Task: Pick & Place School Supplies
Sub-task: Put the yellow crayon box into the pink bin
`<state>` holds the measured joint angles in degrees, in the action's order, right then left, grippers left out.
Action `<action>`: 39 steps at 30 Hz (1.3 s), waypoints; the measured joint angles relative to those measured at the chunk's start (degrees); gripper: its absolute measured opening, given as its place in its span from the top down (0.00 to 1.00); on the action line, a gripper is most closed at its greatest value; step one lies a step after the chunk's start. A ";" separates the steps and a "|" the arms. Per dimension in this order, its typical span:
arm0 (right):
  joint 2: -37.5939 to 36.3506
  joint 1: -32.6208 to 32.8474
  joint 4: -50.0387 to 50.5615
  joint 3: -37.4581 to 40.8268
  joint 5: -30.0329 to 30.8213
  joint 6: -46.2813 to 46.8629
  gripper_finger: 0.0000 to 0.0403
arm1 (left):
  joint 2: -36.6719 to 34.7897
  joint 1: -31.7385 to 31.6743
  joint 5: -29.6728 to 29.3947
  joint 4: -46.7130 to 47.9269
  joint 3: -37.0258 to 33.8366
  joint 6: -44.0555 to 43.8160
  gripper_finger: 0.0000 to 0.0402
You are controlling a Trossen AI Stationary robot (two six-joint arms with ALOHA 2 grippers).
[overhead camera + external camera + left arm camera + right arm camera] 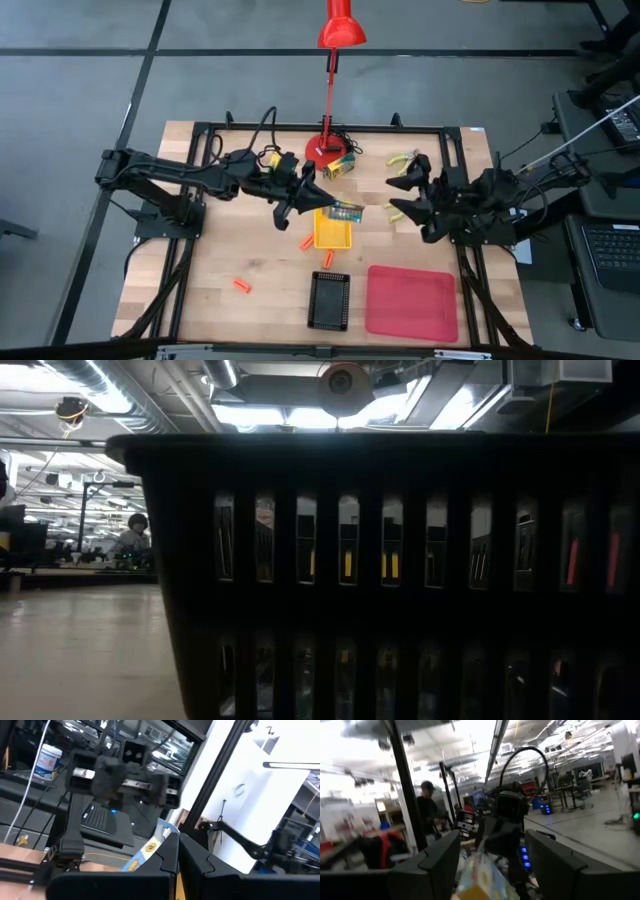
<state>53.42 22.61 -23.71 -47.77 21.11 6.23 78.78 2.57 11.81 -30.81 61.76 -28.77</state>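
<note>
The left gripper (322,199), clamped on a printed packet (345,210), hovered over the yellow tray (333,232), ready to release; the right gripper (397,196) moved in, fingers spread, empty.

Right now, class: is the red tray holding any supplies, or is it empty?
Empty. In the high view the red tray shows only bare red floor; the loose orange sticks lie outside it on the table.

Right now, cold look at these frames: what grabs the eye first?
The red desk lamp rising from the table's far edge. Below it, mid-table, the left gripper is shut on a little printed packet held over the yellow tray, while the right gripper moves in open from just across. In the low view, the slatted black tray blocks nearly everything.
</note>
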 joint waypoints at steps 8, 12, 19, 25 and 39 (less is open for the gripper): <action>6.75 -1.95 21.41 -14.29 0.26 -2.39 0.44 | 0.00 0.44 -2.25 -1.97 0.00 -0.64 1.00; 8.96 -2.90 24.10 -16.54 -1.91 -2.52 0.44 | -0.04 0.44 -2.57 -2.57 0.02 -0.61 1.00; 11.31 -4.20 23.90 -16.54 -7.03 2.33 0.44 | -0.02 0.44 -2.82 -2.47 0.02 -0.50 1.00; 12.52 -4.20 23.09 -16.54 -7.24 2.78 0.45 | -0.02 0.46 -2.63 -2.47 0.02 -0.50 1.00; 12.52 -4.20 22.39 -16.54 -9.92 1.84 0.80 | -0.02 0.76 -2.03 -2.45 0.00 -0.48 1.00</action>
<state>65.93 18.41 -1.32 -64.31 11.19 8.07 78.76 3.33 9.78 -33.26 61.76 -29.26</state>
